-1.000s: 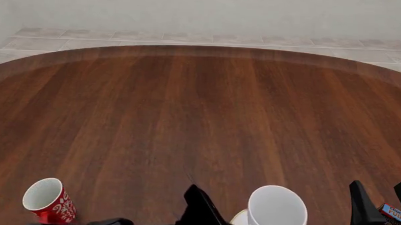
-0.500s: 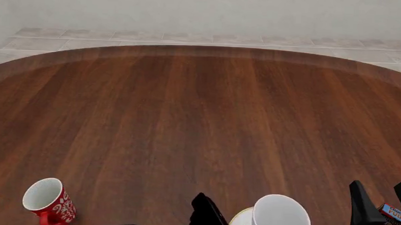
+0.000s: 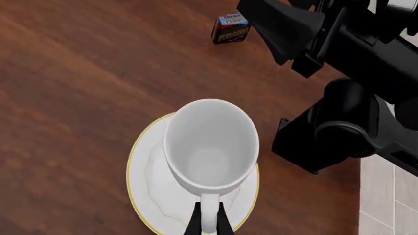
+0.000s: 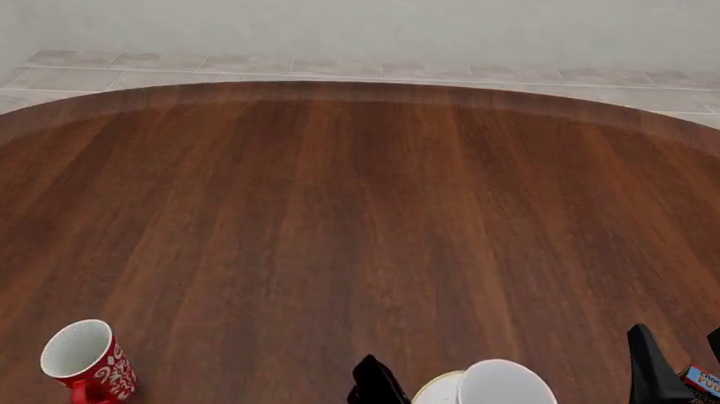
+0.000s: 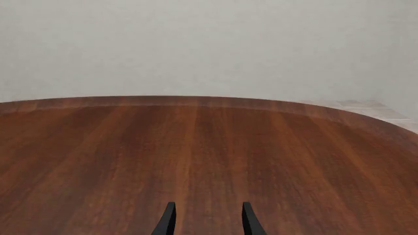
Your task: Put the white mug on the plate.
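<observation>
We've got the mug [image 3: 210, 147] pinched by its handle in the left gripper [image 3: 207, 221], over the plate [image 3: 156, 196] at the table's [image 4: 335, 210] near edge. Lower gently, centre it, then release. Right gripper [image 5: 205, 218] sits open.

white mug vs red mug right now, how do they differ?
Colour: the white mug is plain white; the red mug is red with a white pattern.
Place: the white mug is over the plate; the red mug stands on bare table.
Grip: the left claw pinches the white mug's handle; nothing holds the red mug.
Both have white insides.
</observation>
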{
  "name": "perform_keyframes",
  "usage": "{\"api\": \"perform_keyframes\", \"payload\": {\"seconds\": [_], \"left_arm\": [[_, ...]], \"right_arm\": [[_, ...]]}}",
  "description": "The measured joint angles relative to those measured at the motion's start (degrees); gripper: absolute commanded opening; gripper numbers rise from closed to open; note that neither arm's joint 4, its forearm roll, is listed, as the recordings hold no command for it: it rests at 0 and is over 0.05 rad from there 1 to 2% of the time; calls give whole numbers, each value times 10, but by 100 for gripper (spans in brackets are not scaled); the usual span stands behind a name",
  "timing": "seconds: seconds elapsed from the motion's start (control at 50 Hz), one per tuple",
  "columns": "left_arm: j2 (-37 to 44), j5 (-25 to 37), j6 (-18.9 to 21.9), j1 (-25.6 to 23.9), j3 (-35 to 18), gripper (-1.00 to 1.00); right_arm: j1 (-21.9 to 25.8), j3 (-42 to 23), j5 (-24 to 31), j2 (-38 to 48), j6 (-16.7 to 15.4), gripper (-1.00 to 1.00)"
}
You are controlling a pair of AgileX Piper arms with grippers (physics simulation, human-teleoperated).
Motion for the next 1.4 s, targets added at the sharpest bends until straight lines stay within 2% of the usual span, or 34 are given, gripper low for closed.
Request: {"api": "perform_keyframes", "payload": {"seconds": [0.72,0.74,1.4], "left_arm": [[29,-14,9,-4,-1,-100],[29,-14,9,-4,-1,100],[17,0,25,-4,-2,100]], "right_arm": [[0,0,0,0,0,100],[0,0,0,0,0,100],[0,0,0,0,0,100]]}}
